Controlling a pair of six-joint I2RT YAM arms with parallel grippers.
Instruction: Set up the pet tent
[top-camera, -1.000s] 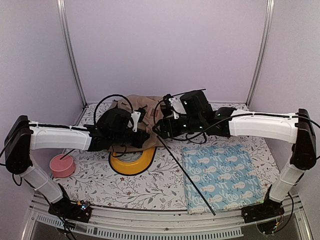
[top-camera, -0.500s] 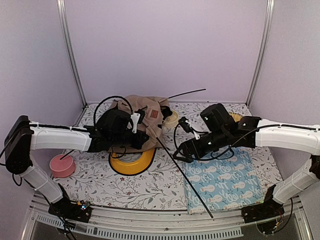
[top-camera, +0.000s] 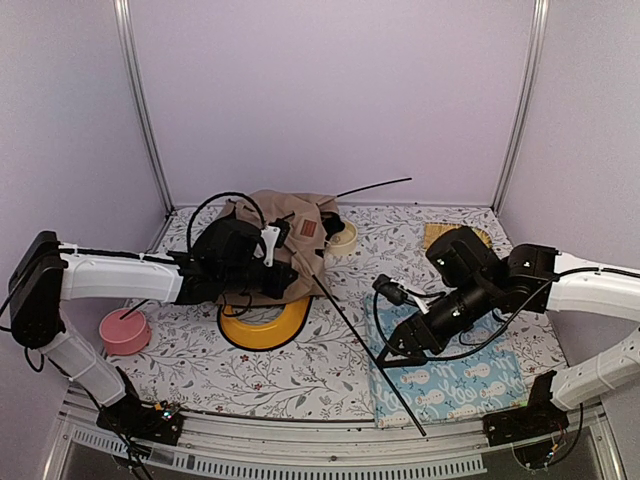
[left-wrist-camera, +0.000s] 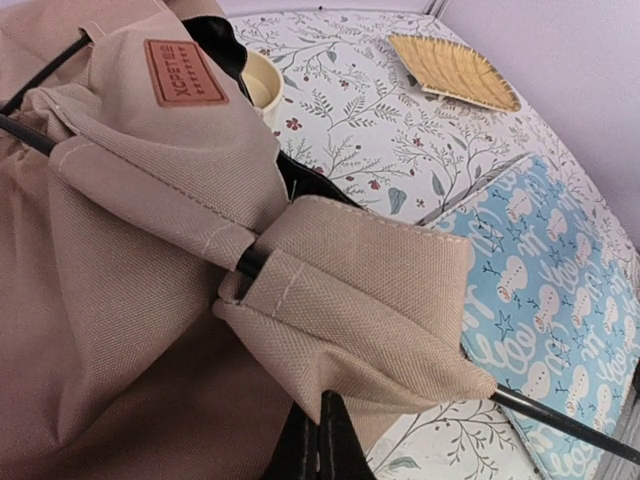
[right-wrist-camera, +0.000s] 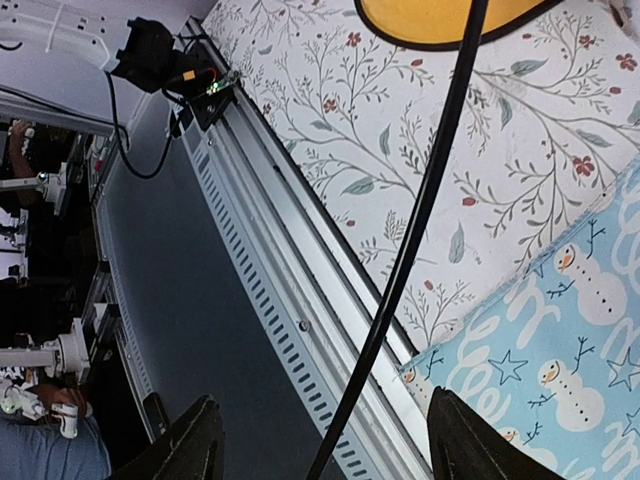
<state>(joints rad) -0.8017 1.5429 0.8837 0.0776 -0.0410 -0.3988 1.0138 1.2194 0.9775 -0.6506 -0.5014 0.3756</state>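
– Beige woven canvas is seen heaped at the back of the bench (top-camera: 300, 375): is that the tent (top-camera: 290, 225)?
– It is. It lies crumpled, its near side overlapping a yellow oval tray (top-camera: 262, 328). A brown stitched label (left-wrist-camera: 185, 72) is sewn near its top. A thin black pole (top-camera: 372, 350) is threaded through a hemmed sleeve and runs slantwise towards the bench's near edge.
– How is the left pincer (left-wrist-camera: 320, 440) found?
– Closed, with a corner fold of the canvas pinched between its dark fingers.
– And the right pincer (right-wrist-camera: 322, 400)?
– Spread wide at the left edge of the blue snowman mat (top-camera: 450, 370), with the pole passing between its fingers. The pole is not touched.
– What is changed from a second ago?
– The right arm was then bunched against the tent beside the label; it has been drawn back and down to the pole's near stretch. A cream ring (top-camera: 343, 237) and a ribbed, leaf-shaped straw plate (left-wrist-camera: 455, 70) have been uncovered by that. The left arm and the heap are unmoved.
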